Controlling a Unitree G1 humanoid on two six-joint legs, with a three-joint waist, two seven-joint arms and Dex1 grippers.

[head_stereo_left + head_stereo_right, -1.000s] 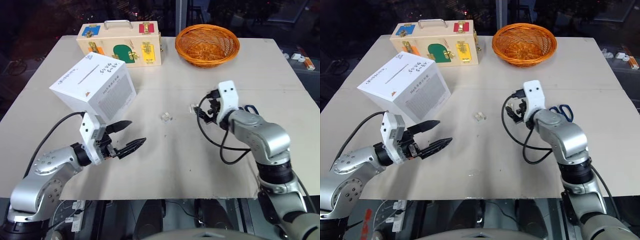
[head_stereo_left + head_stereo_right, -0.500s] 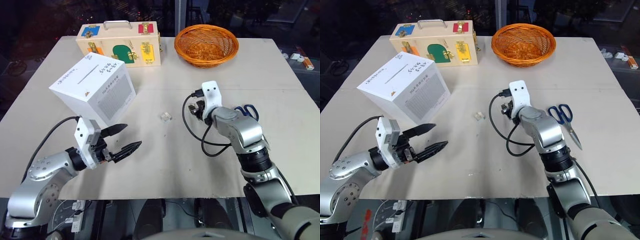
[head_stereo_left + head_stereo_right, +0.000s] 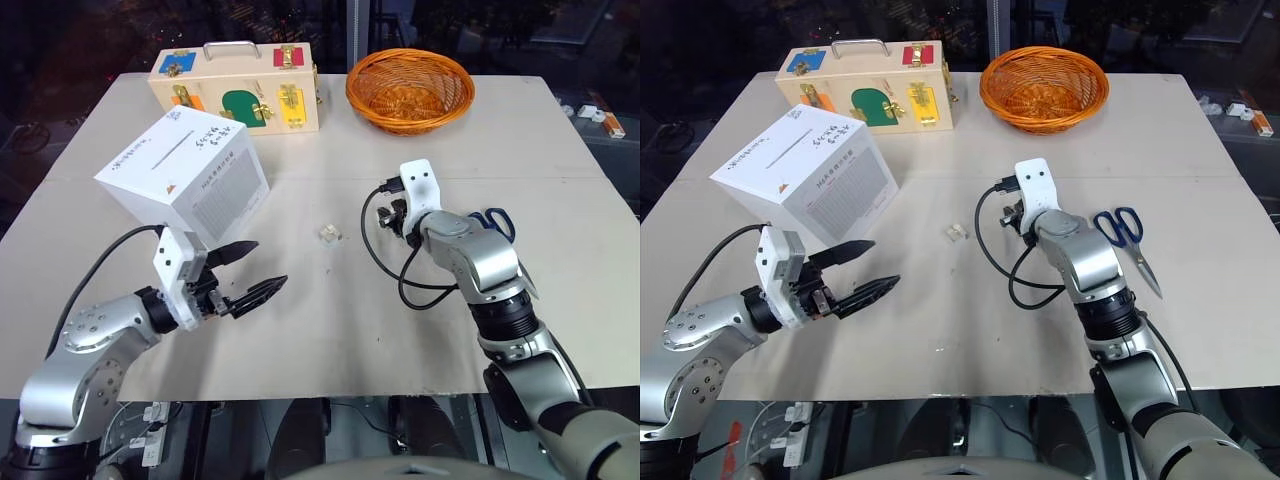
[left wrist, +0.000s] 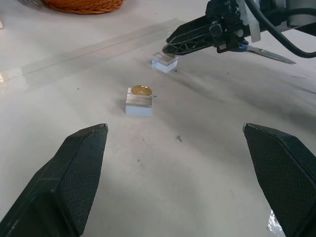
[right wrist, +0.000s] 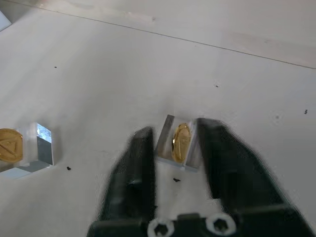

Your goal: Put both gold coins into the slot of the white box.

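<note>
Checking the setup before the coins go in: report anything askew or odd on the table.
The white box sits flat on its base, turned at an angle, its slot facing up. Closed scissors lie beside the right arm. The right gripper straddles a coin standing on edge on its clear block.

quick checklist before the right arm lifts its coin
1. Right gripper around a coin: ok, a finger stands on each side of the coin, which is on edge on its clear block.
2. Grip firm: cannot tell, small gaps show beside the coin.
3. Block stays down on lift: cannot tell, the fingers flank the block as well.
4. Second coin free: ok, it lies flat on its own block, apart from both grippers.
5. Slot reachable: ok, it faces up on the white box, uncovered.
6. Left gripper out of the way: ok, open, near the box.
</note>
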